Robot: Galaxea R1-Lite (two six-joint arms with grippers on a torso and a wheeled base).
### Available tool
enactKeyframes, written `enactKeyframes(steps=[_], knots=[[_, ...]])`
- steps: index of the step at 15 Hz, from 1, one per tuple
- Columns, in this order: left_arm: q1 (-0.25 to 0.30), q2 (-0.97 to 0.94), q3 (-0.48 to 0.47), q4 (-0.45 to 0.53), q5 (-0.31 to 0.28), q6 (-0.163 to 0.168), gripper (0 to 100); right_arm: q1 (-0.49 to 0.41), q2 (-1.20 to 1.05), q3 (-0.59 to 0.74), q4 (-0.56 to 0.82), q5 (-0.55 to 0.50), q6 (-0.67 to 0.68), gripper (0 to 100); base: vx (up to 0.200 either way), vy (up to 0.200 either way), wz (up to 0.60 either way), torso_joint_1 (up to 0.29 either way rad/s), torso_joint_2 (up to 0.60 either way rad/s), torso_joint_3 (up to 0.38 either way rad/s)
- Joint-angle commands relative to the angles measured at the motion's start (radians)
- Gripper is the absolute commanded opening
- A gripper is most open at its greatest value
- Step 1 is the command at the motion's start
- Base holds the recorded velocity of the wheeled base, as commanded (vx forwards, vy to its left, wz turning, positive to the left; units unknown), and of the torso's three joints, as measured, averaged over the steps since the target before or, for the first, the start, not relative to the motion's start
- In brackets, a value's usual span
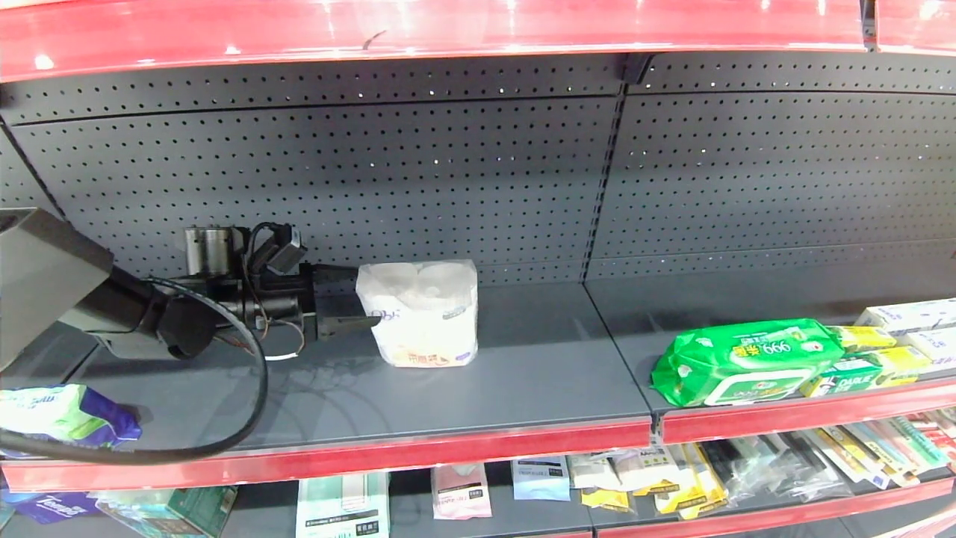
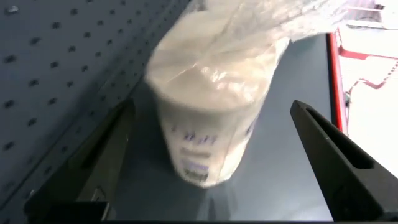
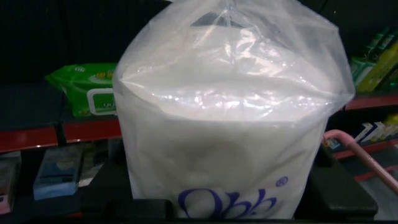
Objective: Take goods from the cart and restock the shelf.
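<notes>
Restocking progress: one toilet-roll pack (image 1: pixel 418 314) is set on the shelf (image 1: pixel 523 373), well apart from the green wipes (image 1: pixel 739 359); more is judged left to do.
Left gripper (image 1: pixel 362 297): spread open, jaws flanking that pack.
Right gripper (image 3: pixel 224 193): clamped on a second toilet-roll pack (image 3: pixel 230 124), held off the shelf.
Orientation: shelved pack is stood upright, roll ends up, longer side along the shelf.

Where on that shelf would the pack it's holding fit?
Widest bare stretch for the held pack: shelf floor between the shelved roll pack and the green wipes. Also bare: the front strip before the open left hand. Crowded: far right, boxes packed against the wipes.
</notes>
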State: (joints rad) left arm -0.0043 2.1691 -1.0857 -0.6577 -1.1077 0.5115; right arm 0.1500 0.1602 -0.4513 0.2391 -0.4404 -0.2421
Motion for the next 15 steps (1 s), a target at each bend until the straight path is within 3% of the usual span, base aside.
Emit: enactKeyframes(steps=[1, 4, 15], knots=[[-0.013, 0.024, -0.019, -0.002, 0.0, -0.001, 100, 0.0, 0.005, 0.0, 0.0, 0.0, 0.0, 0, 0.0, 0.0, 0.0, 0.0, 0.0, 0.0], [-0.043, 0.055, -0.079, 0.001, 0.014, -0.004, 100, -0.001, 0.005, 0.0, 0.0, -0.001, 0.0, 0, 0.0, 0.0, 0.0, 0.0, 0.0, 0.0], [-0.141, 0.106, -0.143, 0.001, 0.095, -0.019, 100, 0.0, 0.005, -0.001, 0.0, -0.001, -0.002, 0, 0.0, 0.0, 0.0, 0.0, 0.0, 0.0]])
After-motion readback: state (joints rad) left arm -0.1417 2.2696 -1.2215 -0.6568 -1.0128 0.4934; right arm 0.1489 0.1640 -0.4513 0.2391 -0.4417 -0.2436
